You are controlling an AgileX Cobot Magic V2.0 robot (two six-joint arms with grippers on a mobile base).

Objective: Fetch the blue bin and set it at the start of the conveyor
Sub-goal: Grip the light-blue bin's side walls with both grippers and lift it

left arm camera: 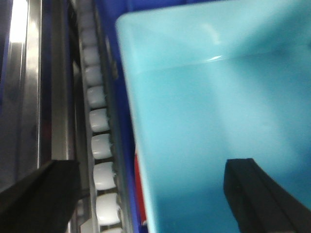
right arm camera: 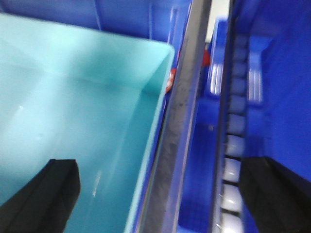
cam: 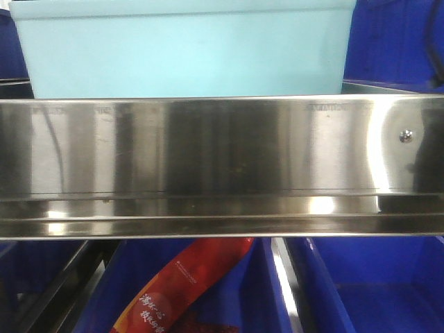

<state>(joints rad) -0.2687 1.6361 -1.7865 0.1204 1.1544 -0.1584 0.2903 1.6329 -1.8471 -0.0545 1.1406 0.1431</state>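
Observation:
The blue bin is a light turquoise tub standing on the shelf just behind the steel rail. My left gripper is open and straddles the bin's left wall, one finger outside over the shelf frame and the other finger inside. Open as well, my right gripper straddles the bin's right wall, with one black finger inside the tub and the other out over the rollers. Neither pair of fingers touches the wall. The conveyor start is out of view.
A shiny stainless-steel shelf rail runs across the front below the bin. Dark blue storage bins sit underneath, one holding a red packet. White roller tracks and more dark blue bins flank the tub closely.

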